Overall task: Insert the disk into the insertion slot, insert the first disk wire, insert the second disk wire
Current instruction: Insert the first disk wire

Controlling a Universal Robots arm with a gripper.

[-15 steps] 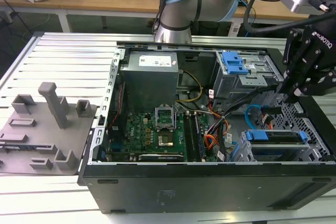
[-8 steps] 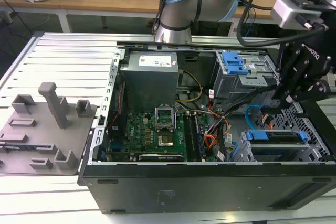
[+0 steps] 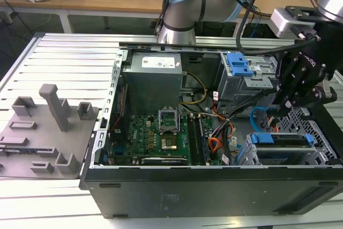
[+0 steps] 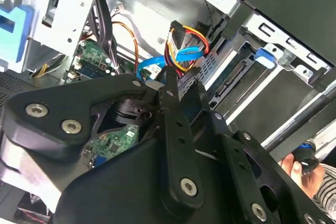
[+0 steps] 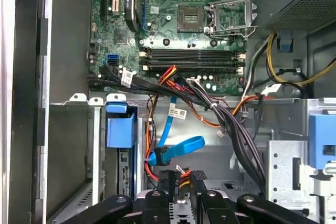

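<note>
Open desktop computer case (image 3: pixel 214 186). The gripper (image 5: pixel 181 177) reaches in beside the drive bay, its 2 fingers (image 5: pixel 165 182) drawn nearly together on the first disk wire (image 4: pixel 177 31), near its black plug. The second disk wire (image 5: pixel 181 147) loops just beside them. The disk (image 3: pixel 281 139) sits in the insertion slot (image 3: pixel 317 132).

The gripper (image 3: pixel 283 110) is hanging inside the open computer case (image 3: pixel 214 186). Just below it, the disk (image 3: pixel 282 139) is sitting in the insertion slot (image 3: pixel 315 128). The second disk wire (image 3: pixel 256 115) is looping just beside the gripper, on the exterior view's left.
</note>
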